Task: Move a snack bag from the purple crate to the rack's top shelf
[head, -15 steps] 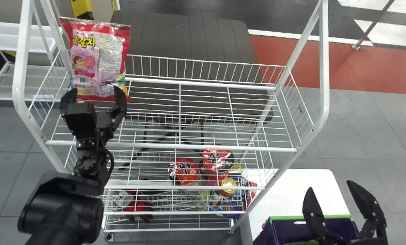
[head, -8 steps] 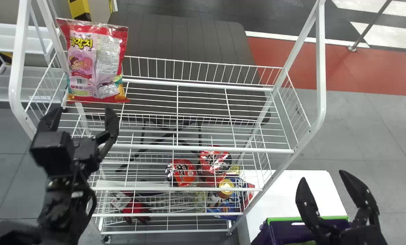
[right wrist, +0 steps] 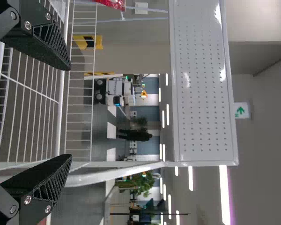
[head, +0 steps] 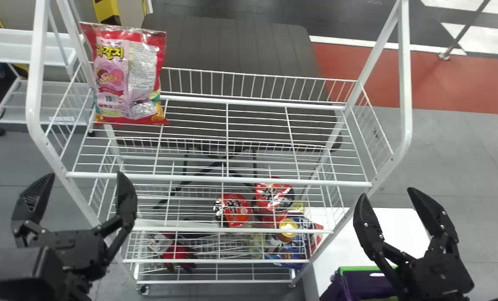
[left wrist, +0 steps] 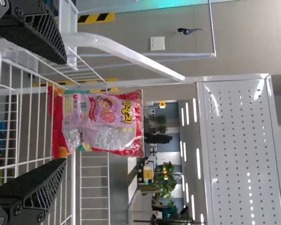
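The red and pink snack bag (head: 125,77) stands upright at the left end of the rack's top shelf (head: 232,180), against the back and side wires. My left gripper (head: 80,188) is open in front of the shelf's left front corner, apart from the bag. In the left wrist view the snack bag (left wrist: 100,121) lies beyond the open left gripper (left wrist: 65,110). My right gripper (head: 387,194) stands open and empty above the purple crate (head: 364,284) at the lower right. The right wrist view has the right gripper (right wrist: 70,112) with a bare wire shelf ahead.
Red-lidded cups (head: 233,210) and other packets sit on the lower shelves. A white table (head: 403,234) bears the crate beside the rack. White rack posts (head: 404,83) rise at both ends, and a dark table (head: 232,46) stands behind.
My left gripper has drawn back from the bag toward the bottom edge and its fingers now stand wider apart. The bag stays on the shelf. The right gripper has shifted slightly up and left.
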`<state>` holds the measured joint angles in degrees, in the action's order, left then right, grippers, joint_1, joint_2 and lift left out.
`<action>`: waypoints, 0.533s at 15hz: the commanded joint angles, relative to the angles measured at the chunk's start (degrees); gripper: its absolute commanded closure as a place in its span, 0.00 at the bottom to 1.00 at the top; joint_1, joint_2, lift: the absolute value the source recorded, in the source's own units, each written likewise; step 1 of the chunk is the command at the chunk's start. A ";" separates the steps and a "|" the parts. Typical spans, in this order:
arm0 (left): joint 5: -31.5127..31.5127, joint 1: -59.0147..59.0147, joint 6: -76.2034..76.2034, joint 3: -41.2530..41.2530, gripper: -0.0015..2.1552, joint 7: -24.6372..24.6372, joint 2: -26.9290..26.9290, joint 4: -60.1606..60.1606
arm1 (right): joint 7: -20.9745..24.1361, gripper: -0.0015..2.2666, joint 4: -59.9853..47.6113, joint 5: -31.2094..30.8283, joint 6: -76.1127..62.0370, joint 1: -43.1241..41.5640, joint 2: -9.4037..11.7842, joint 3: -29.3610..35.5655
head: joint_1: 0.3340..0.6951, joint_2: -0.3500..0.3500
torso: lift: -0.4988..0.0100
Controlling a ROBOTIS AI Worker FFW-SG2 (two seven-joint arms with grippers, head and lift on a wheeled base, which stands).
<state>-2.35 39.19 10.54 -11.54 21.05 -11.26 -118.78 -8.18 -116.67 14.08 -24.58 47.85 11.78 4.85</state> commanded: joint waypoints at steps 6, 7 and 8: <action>-1.61 8.19 3.03 -2.52 0.03 1.01 -1.48 -5.76 | 5.20 0.08 -11.30 -4.24 22.44 2.77 0.08 -5.11 | 1.00 0.43 | 0.98; -3.01 8.19 3.03 -3.66 0.03 1.97 -1.57 -5.76 | 5.11 0.08 -11.21 -4.32 21.38 2.86 0.08 -5.11 | 1.00 0.44 | 0.98; -3.01 8.19 2.68 -4.01 0.03 1.89 -1.57 -5.76 | 5.11 0.08 -11.13 -4.50 20.15 2.95 0.26 -5.11 | 1.00 0.43 | 0.98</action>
<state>-4.72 47.28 13.49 -14.76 22.91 -12.74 -124.46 -3.07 -127.83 9.77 -3.11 50.69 11.90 -0.24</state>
